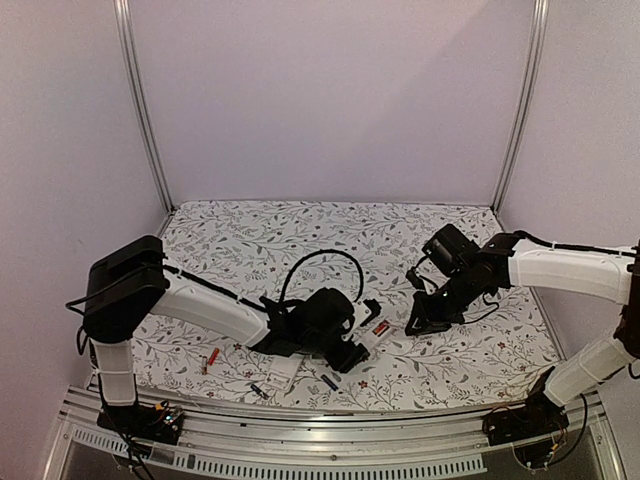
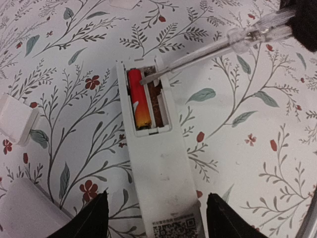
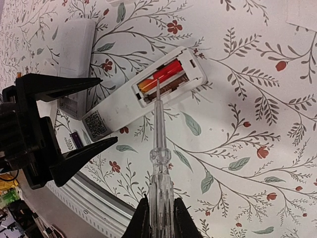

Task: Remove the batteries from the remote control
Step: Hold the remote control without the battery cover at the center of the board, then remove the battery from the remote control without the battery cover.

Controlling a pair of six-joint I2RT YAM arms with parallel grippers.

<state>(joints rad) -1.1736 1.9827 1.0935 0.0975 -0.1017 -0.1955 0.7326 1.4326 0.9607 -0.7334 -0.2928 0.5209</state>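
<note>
Covering the table: a matte patterned cloth (image 1: 300, 230), pale, printed with grey leafy sprigs and small red flowers, lying flat.
Remote: a long white plastic remote control (image 2: 161, 163), smooth and square-edged, lies back-up on the cloth. Its cover is off, and there is a printed code square at the end nearest my left fingers.
Compartment: a rectangular bay at the remote's far end. One slot is filled, and the slot beside it shows a bare brownish floor.
Loaded cell: a glossy red-orange battery (image 2: 137, 99), a slim cylinder fading to yellow at one end, sits in the filled slot.
Loose cells: from above I see a red battery (image 1: 211, 357) and a dark battery (image 1: 329, 381) on the cloth near the front edge, both apart from the remote.
Probe: a thin clear-handled tool (image 3: 159, 158) with a grey metal shaft. Its tip is inside the bay, at the loaded cell's edge on the empty-slot side.
Right gripper (image 3: 159, 203): pressed together on the clear handle.
Left gripper (image 2: 157, 195): spread wide with one black finger on each side of the remote's code end, gripping nothing. I cannot tell whether either finger touches it.
Nearby: a white rounded block (image 3: 77, 49) of plastic lies beside the remote.
</note>
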